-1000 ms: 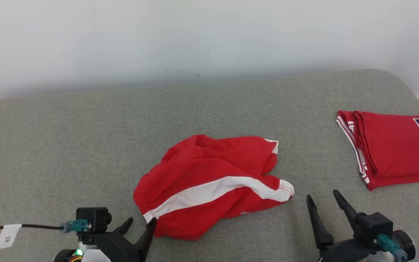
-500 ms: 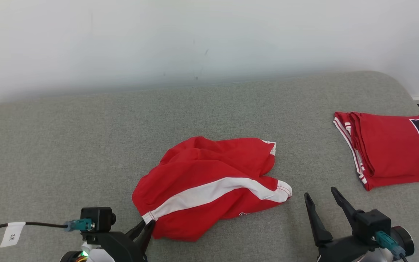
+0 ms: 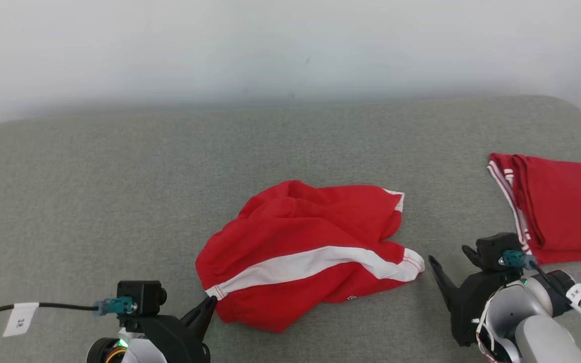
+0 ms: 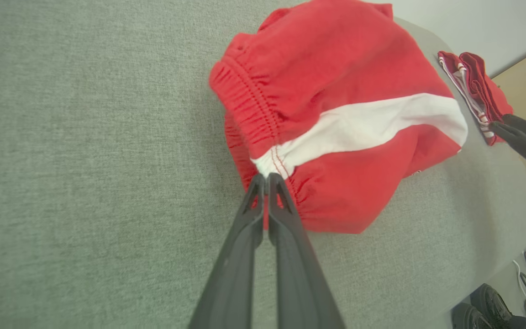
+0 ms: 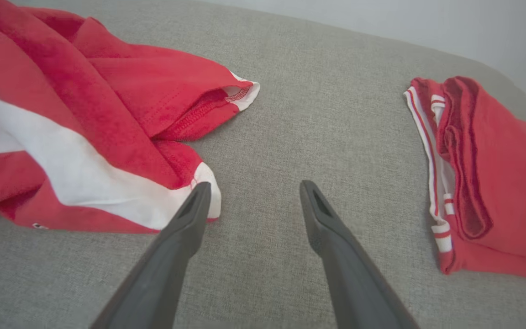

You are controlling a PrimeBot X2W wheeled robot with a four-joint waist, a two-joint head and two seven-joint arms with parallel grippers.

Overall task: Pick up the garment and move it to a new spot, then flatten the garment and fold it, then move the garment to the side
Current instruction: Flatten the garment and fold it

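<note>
The crumpled red garment (image 3: 310,252) lies frame-centre on the desk (image 3: 94,201) — left gripper (image 4: 265,180) fingers pinched shut on its waistband edge, evidently for the lift — right gripper (image 3: 447,254) fingers spread open beside the hem, lower right.

Head high, wrists close, garment (image 3: 310,227) shared

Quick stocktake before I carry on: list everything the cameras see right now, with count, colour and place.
shorts: one, red with a white stripe, crumpled mid-surface
folded garment: one, red with white trim, right end of the surface
padded surface: one, grey, under both garments
wall: one, white, behind the surface
shoes: two, dark, on the floor past the surface's edge
left gripper: one, dark, shut on the shorts' waistband at the stripe's end
right gripper: one, dark, open, by the shorts' leg hem
</note>
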